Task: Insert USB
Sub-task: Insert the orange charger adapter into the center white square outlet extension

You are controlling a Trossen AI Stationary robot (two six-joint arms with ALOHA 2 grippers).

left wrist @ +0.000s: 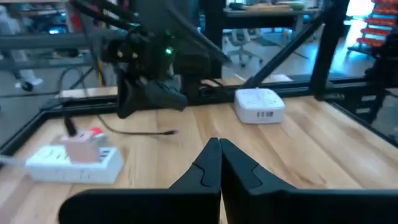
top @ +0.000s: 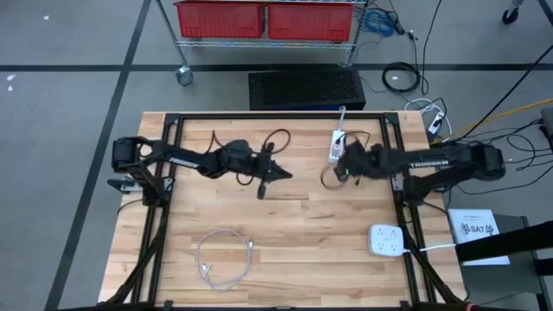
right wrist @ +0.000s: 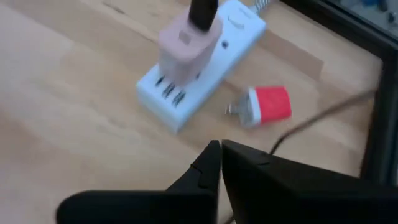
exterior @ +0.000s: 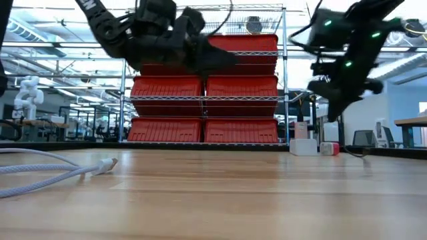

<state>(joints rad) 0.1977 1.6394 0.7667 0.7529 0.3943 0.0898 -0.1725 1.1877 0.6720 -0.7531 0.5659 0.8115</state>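
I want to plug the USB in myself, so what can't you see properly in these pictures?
- White power strip: its small ports show in the right wrist view, but too blurred to tell which are free.
- White cable: its plug type is too small in the high view.
- Red plug: the low view barely shows it; too far off.
- Dark thin cable: its end is too small.

- Pale butcher-block wooden table top (top: 294,233): smooth strips, light satin sheen.
- White plastic power strip (right wrist: 199,62): smooth, slightly glossy.
- Pink plastic plug block (right wrist: 186,46) on it: matt.
- Small red plastic plug (right wrist: 268,106): smooth, with metal prongs.
- White square plastic charger hub (top: 388,239): smooth.
- White coiled cable (top: 223,259): looks braided.
- Red plastic bins (exterior: 203,107) on a shiny wire metal rack (exterior: 285,80).
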